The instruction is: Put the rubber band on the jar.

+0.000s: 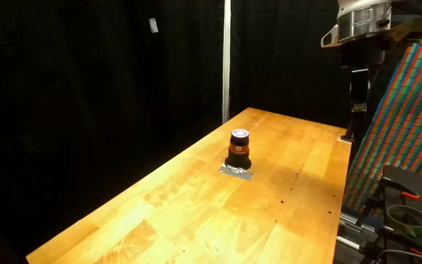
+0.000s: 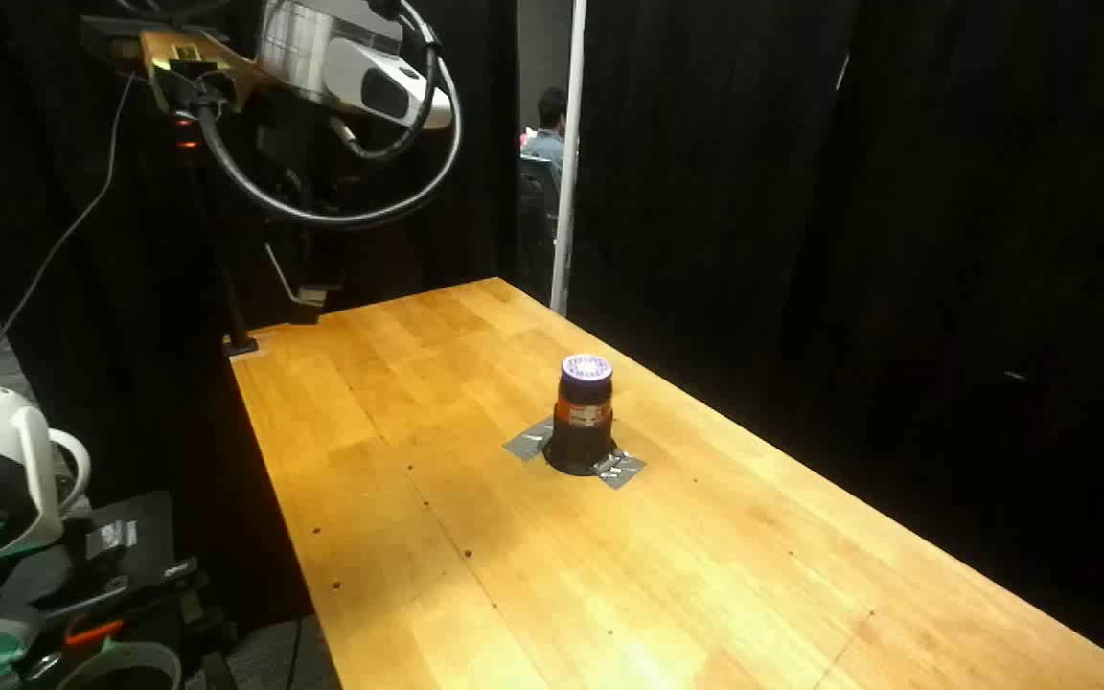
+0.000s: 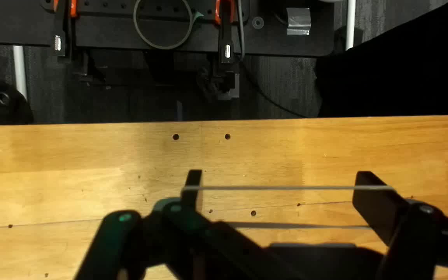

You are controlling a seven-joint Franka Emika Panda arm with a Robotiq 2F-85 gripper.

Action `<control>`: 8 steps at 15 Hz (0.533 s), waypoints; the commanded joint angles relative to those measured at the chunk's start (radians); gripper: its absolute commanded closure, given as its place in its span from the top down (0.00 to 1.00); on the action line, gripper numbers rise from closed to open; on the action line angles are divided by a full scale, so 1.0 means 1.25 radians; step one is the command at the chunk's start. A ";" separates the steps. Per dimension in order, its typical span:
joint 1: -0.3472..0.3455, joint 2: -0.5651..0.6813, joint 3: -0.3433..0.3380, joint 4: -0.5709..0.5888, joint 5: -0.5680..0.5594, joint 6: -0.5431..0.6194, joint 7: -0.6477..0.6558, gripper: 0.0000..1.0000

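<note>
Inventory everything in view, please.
table: one, brown, foreground
jar: one, orange-black, upright mid-table
base: one, black, at jar's foot
tape strips: two visible, silver, at base
rubber band: one, pale, stretched around pincer
platform: one, black, beside table
tape roll: one, greenish, on platform
clamps: two, black-orange, platform edge
sheet: one, multicoloured, behind platform
curtains: several, black, background
person: one, dark-haired, background
arm: one, white-silver, above table
pincer: one, black, open, over table
</note>
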 commanded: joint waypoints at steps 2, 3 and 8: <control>-0.007 0.000 0.007 0.005 0.002 -0.001 -0.002 1.00; -0.007 -0.001 0.007 0.007 0.002 -0.001 -0.002 1.00; -0.018 0.052 -0.007 0.044 -0.025 0.016 -0.051 1.00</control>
